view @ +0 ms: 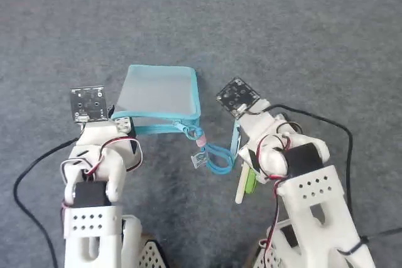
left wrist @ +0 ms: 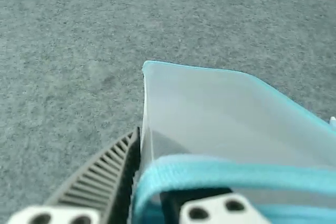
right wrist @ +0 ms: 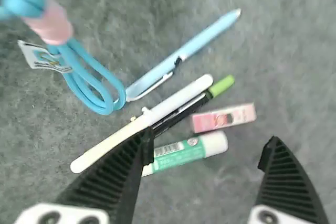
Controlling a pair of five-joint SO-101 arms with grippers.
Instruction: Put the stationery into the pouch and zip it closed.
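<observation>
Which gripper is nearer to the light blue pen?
Right. The right gripper hangs open close by the light blue pen; the left gripper grips the pouch, farther away.

Nothing printed here can be read. The small white tag [right wrist: 44, 61] on the blue strap [right wrist: 89, 85] of the pouch [view: 157, 92] carries marks too blurred to make out. The green-and-white tube [right wrist: 184, 152] bears a barcode and tiny lettering, and the pink packet [right wrist: 224, 118] a label, neither legible.

Pouch strap loop [right wrist: 79, 77] against blue pen [right wrist: 184, 53]
</observation>
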